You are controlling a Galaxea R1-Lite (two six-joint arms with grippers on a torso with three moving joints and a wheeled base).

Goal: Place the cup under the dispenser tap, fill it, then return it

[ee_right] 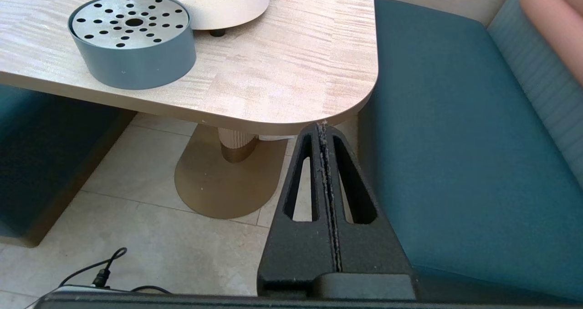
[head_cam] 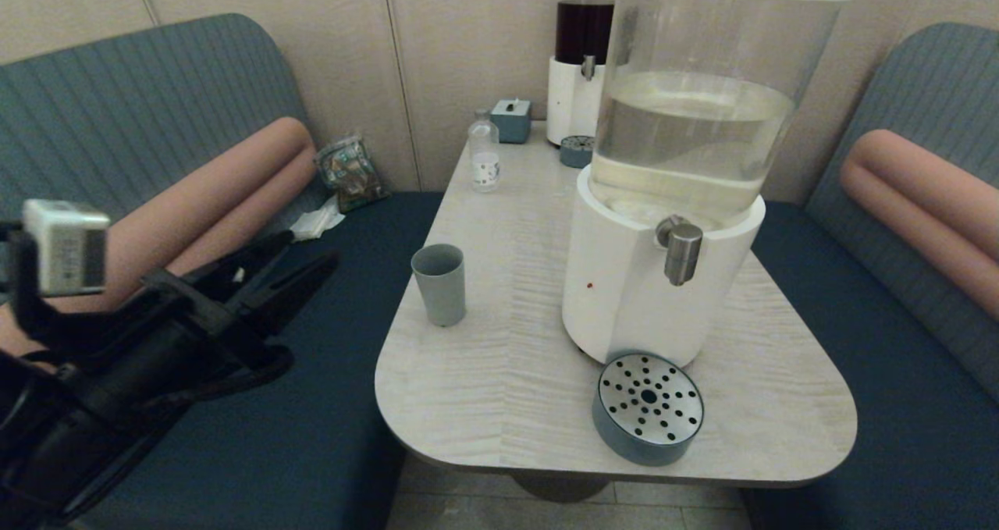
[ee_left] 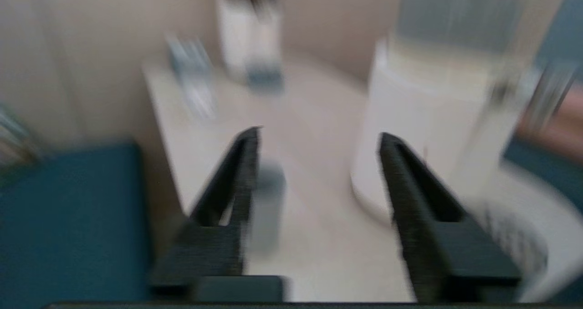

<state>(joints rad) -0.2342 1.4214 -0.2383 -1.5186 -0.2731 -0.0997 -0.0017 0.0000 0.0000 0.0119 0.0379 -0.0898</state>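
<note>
The grey-green cup (head_cam: 439, 284) stands upright on the table's left side, left of the big white-based dispenser (head_cam: 624, 304). Its steel tap (head_cam: 683, 254) points down at the front, above and behind a round perforated drip tray (head_cam: 648, 409). My left gripper (head_cam: 312, 249) hovers open over the bench seat, left of the cup and apart from it. In the left wrist view the open gripper (ee_left: 319, 133) holds nothing, and the cup (ee_left: 268, 200) shows blurred beside one finger. My right gripper (ee_right: 322, 126) is shut and empty, low beside the table's near right corner.
A small clear bottle (head_cam: 484, 155), a blue box (head_cam: 511, 119), a second small drip tray (head_cam: 576, 151) and a dark-liquid dispenser (head_cam: 581, 69) stand at the table's back (head_cam: 507, 225). Blue bench seats flank the table. The drip tray (ee_right: 132, 40) sits near the front edge.
</note>
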